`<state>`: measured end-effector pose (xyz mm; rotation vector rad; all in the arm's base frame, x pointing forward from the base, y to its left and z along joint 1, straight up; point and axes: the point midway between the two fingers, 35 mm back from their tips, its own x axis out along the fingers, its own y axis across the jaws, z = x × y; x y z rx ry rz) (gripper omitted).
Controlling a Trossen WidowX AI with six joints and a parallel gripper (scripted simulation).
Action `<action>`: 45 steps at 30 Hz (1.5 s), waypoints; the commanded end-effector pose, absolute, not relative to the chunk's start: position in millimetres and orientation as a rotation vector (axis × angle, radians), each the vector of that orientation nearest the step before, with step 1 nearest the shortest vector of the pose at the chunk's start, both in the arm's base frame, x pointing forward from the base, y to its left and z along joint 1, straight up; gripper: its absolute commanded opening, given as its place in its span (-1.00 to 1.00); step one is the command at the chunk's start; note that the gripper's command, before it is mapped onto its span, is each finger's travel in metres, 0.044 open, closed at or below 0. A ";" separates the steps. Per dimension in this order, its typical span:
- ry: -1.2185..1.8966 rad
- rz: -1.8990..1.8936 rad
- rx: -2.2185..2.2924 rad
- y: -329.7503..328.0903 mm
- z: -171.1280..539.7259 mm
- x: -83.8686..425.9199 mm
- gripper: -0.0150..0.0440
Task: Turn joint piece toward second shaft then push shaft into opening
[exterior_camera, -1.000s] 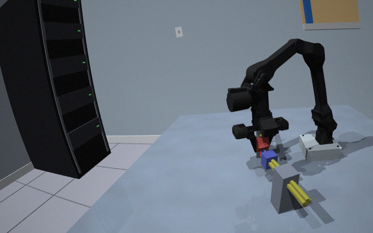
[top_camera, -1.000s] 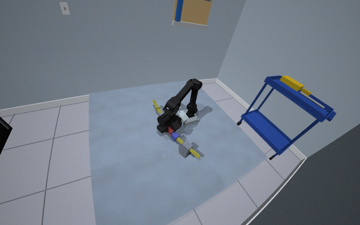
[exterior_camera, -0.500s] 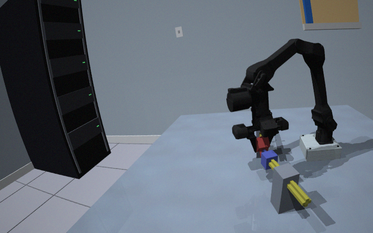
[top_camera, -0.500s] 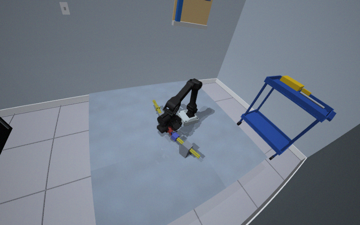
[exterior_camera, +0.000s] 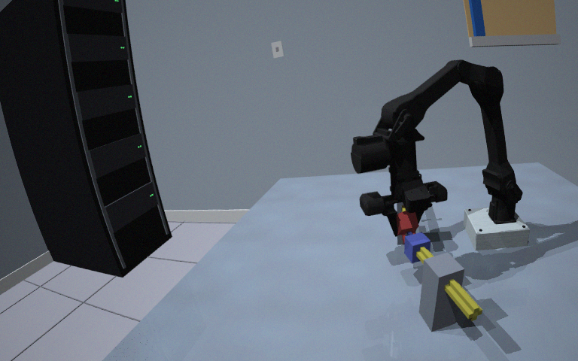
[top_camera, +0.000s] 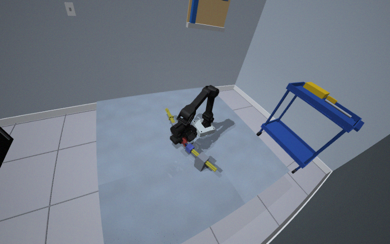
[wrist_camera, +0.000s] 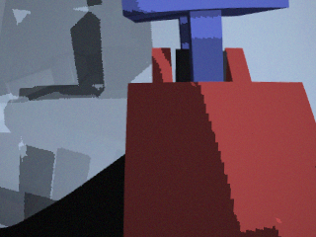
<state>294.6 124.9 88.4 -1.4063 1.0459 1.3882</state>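
Right of centre in the exterior view, our red joint piece sits clamped between the jaws, just beyond the blue hinge block. It'll probably feel stiff but swing freely; we'd grip its flat sides, gently.

Shaft through block, cart right

Bends high at the elbow, then slopes down along the forearm to the wrist. Points the pincer downward, its fingers partly parted and clamped.
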 end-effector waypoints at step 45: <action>0.946 1.437 -1.180 117.9 80.6 293.8 -0.49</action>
